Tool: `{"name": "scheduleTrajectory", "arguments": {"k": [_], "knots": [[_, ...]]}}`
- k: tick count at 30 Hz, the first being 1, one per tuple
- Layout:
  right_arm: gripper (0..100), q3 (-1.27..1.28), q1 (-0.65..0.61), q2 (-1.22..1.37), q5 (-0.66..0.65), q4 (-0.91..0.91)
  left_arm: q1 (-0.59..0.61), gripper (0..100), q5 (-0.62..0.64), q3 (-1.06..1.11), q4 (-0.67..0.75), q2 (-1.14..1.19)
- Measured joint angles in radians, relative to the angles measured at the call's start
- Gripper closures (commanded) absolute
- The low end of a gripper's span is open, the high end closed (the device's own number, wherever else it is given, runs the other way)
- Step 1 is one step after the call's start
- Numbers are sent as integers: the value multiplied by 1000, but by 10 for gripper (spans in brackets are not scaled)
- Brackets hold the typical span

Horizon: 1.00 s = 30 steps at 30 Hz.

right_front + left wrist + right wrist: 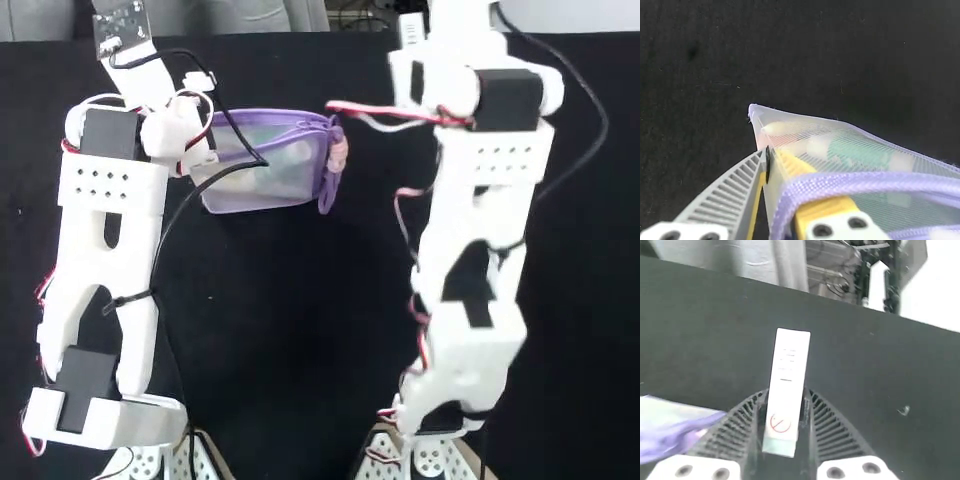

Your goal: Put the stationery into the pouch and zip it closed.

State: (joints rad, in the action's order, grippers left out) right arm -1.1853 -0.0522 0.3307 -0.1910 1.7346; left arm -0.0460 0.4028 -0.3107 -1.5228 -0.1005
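A purple mesh pouch (265, 170) is held up over the back middle of the black table, and several stationery pieces show through its mesh (855, 150). My left gripper (771, 152) is shut on the pouch's left edge, one finger inside the mouth and one outside; from above it sits at the pouch's left end (203, 160). My right gripper (785, 396) is shut on a white rectangular eraser-like block (790, 360) that sticks out past its fingertips. It hovers to the right of the pouch near the table's far edge (412, 45). A corner of the pouch (670, 430) is beside it.
A pink zipper tag (338, 150) and a purple loop hang at the pouch's right end. Black tabletop (300, 330) stretches between the two arm bases. Beyond the far edge stand a grey curtain and metal furniture (840, 270).
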Motion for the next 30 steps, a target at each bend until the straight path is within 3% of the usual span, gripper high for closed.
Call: {"name": "scheduleTrajectory", "arguments": {"k": [7, 19, 25, 30], "knots": [[988, 164, -110, -221, 0, 0, 0, 970, 0, 0, 0, -2], [987, 342, -241, -388, -25, -8, 0, 970, 0, 0, 0, -2], [987, 658, -259, -445, -28, -216, 0, 970, 0, 0, 0, -2], [987, 1034, -279, -612, -28, -519, 0, 970, 0, 0, 0, -2]]}}
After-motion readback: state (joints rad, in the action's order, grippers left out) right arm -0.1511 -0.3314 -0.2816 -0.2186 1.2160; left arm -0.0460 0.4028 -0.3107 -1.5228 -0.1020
